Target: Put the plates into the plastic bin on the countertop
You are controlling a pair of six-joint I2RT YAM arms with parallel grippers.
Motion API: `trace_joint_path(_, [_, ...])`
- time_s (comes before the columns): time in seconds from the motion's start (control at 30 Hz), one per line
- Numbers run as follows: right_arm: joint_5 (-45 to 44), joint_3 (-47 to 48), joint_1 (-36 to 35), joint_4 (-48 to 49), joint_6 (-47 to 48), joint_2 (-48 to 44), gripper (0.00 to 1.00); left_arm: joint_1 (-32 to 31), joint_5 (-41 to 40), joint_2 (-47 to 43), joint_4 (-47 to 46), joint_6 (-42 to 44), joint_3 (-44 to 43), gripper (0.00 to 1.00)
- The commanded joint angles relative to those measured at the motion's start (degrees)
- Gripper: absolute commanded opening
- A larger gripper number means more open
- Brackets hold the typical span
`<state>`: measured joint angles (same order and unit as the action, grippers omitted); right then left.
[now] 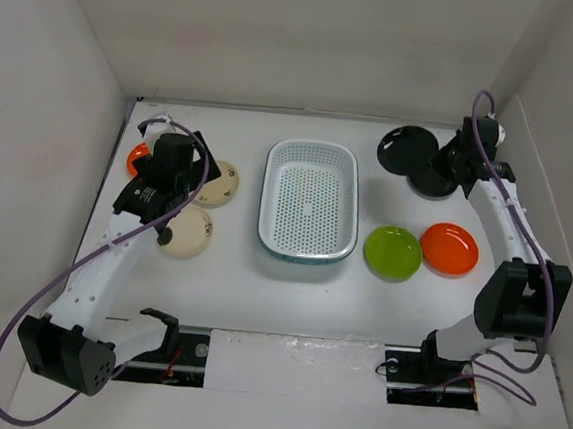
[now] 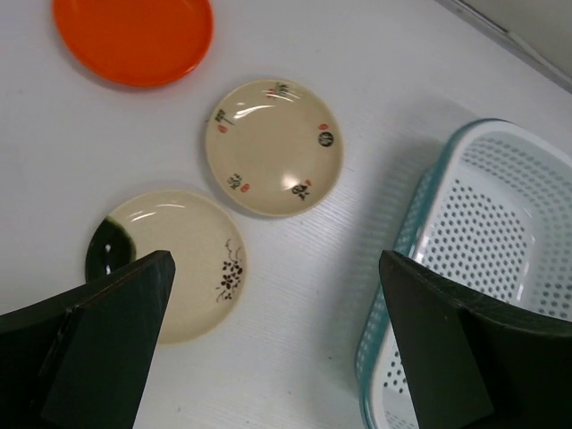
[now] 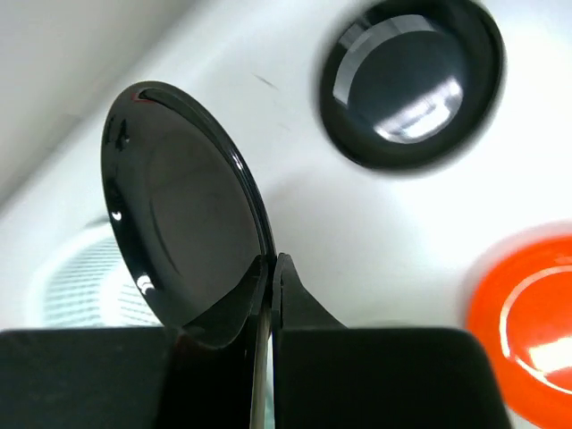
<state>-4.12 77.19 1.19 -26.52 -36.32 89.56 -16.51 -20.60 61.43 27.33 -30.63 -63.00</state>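
Our right gripper (image 3: pixel 271 268) pinches a black plate (image 3: pixel 179 206) by its rim; our left gripper (image 2: pixel 275 264) hangs wide above cream plates (image 2: pixel 274 147).

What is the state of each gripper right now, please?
Left gripper: open, holding nothing.
Right gripper: closed on the rim of a black plate, held on edge.

Lab rig: walled white countertop (image 1: pixel 289 305), bolted arms (image 1: pixel 107 254).
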Motion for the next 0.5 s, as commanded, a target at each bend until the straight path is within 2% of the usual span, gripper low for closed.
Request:
trace_joint_path(0.0, [-4.14, 5.42, -4.34, 0.33, -1.74, -5.87, 0.0, -0.1, -10.06, 3.95, 6.49, -5.66, -4.75, 1.0])
trace_joint_path(0.1, [-2.13, 7.97, -9.35, -0.89, 0.19, -5.89, 0.0, 1.65, -8.59, 6.94, 7.91, -6.9, -5.38, 1.0])
trace_joint_path(0.2, [0.52, 9.3, -14.98, -2.04, 2.82, -3.43, 0.0, 7.62, -0.16, 8.79, 5.37, -5.94, -4.24, 1.0])
trace_joint_path(0.37, [4.03, 6.58, -20.52, 2.78, 2.83, 1.22, 0.0, 14.04, 3.62, 11.43, 3.44, -5.31, -4.23, 1.0])
trace_joint_path(0.47, [6.66, 5.25, -22.89, 5.61, 2.83, 5.43, 0.0, 20.63, 8.89, 11.96, 1.5, -4.09, -4.23, 1.0])
